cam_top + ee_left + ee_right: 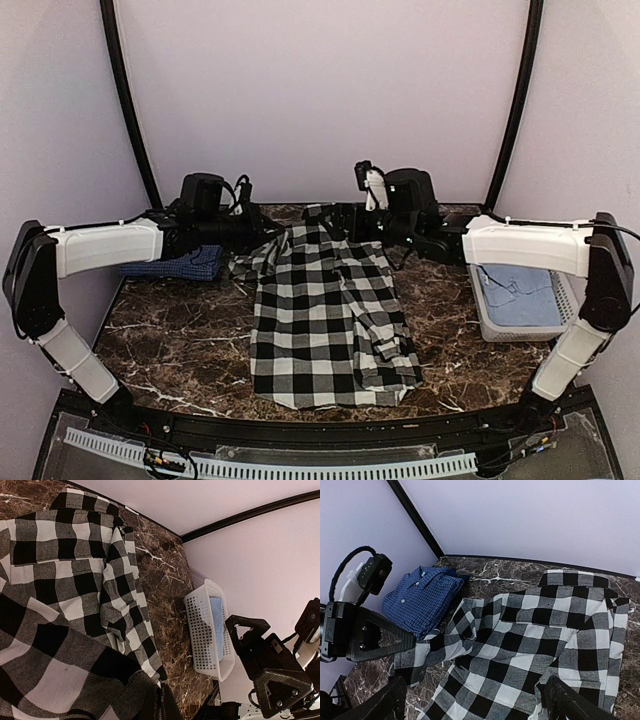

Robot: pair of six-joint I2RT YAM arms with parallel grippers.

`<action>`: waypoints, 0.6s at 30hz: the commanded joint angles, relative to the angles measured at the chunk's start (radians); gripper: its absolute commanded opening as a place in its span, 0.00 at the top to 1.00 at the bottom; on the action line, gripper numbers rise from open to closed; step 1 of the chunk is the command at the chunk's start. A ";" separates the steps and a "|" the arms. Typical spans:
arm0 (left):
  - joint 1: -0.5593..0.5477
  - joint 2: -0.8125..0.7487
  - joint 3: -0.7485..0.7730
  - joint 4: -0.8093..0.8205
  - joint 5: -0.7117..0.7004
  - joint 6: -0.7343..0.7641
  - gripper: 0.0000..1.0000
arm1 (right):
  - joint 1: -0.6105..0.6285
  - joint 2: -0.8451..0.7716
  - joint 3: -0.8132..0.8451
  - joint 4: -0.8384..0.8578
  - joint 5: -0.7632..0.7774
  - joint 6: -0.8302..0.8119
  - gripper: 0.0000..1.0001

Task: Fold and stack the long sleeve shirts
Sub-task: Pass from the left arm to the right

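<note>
The black-and-white checked shirt (325, 315) lies spread on the middle of the table, collar toward the back. My left gripper (264, 240) is shut on a fold of its cloth (75, 675) at the back left, fingertips (162, 705) pinched together. My right gripper (342, 222) hovers open over the shirt's collar end, its fingers (567, 702) wide apart above the checks (530, 645) with nothing between them. The dark blue fine-checked shirt (185, 263) lies folded at the back left (420, 600), under the left arm.
A white slotted basket (490, 318) with light blue cloth inside stands at the right edge, under the right forearm (197, 630). Bare dark marble (170, 350) shows on both sides of the checked shirt. The back wall is close behind both grippers.
</note>
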 commanded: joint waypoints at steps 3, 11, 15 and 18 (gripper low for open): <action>-0.067 0.054 0.066 0.030 -0.077 -0.094 1.00 | 0.023 0.043 0.003 0.031 -0.106 0.082 0.09; -0.106 0.119 0.125 0.030 -0.082 -0.134 1.00 | 0.069 0.095 -0.004 0.029 -0.118 0.108 0.10; -0.120 0.145 0.150 0.032 -0.068 -0.142 1.00 | 0.082 0.137 0.015 0.032 -0.112 0.117 0.09; -0.126 0.158 0.163 0.033 -0.062 -0.149 1.00 | 0.083 0.171 0.030 0.040 -0.106 0.125 0.09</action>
